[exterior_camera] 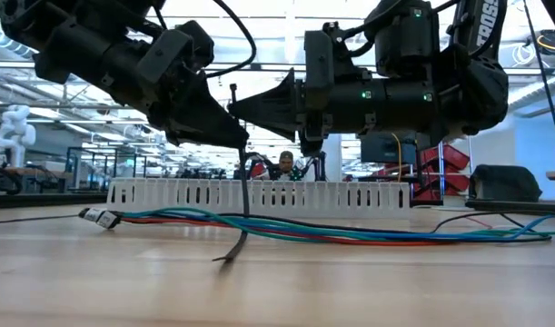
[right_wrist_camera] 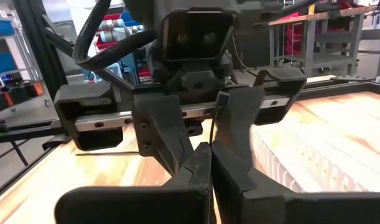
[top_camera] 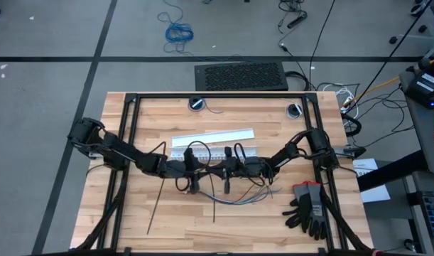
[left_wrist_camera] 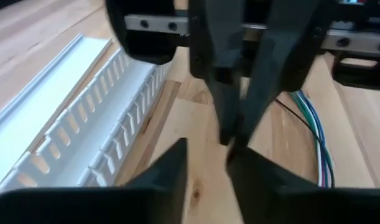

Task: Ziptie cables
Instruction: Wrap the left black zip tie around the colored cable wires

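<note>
Fingers of both arms meet nose to nose above the middle of the bench (top_camera: 117,206), just in front of the white slotted strip (exterior_camera: 259,193). Those of the right gripper (exterior_camera: 236,109) are clenched to a point on a ziptie (exterior_camera: 242,204), which hangs straight down from them and curls where its tip touches the wood. The left gripper (exterior_camera: 232,136) sits right against them; its fingers (left_wrist_camera: 171,171) stand slightly parted, and whether they pinch the same strip I cannot tell.

The cables (exterior_camera: 350,229), a thin bundle of blue, green and red wires, lie flat on the bench near the slotted strip, below both grippers and untouched by either. A second ziptie (top_camera: 158,206) lies on the wood on the left arm's side, well apart.

This looks like a handover or regrip of the strip. To do it well, I judge the left fingers should close squarely on the strip before the right ones release, low enough that the limp tail does not swing away, and the free end should then be guided under the bundle.
</note>
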